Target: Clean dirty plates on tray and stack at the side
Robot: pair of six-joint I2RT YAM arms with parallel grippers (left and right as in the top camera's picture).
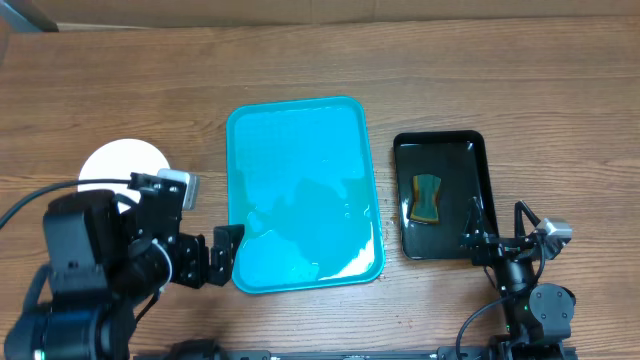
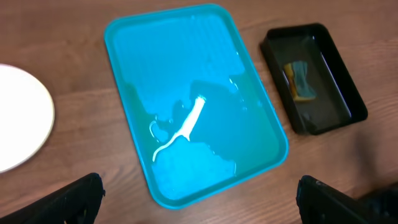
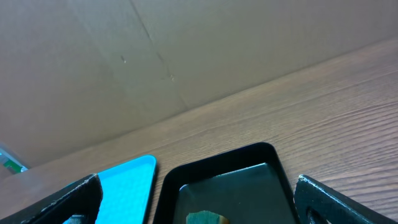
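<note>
The turquoise tray (image 1: pixel 300 190) lies in the middle of the table with no plates on it; it looks wet and also shows in the left wrist view (image 2: pixel 193 106). A white plate (image 1: pixel 122 165) lies on the table left of the tray, partly hidden by my left arm; its edge shows in the left wrist view (image 2: pixel 22 124). Whether other plates lie under it I cannot tell. My left gripper (image 1: pixel 205 262) is open and empty near the tray's front left corner. My right gripper (image 1: pixel 487 240) is open and empty at the near end of the black tray.
A smaller glossy black tray (image 1: pixel 440 195) stands right of the turquoise tray, with a green and yellow sponge (image 1: pixel 427 197) in it. A cardboard wall (image 3: pixel 186 56) stands behind the table's far edge.
</note>
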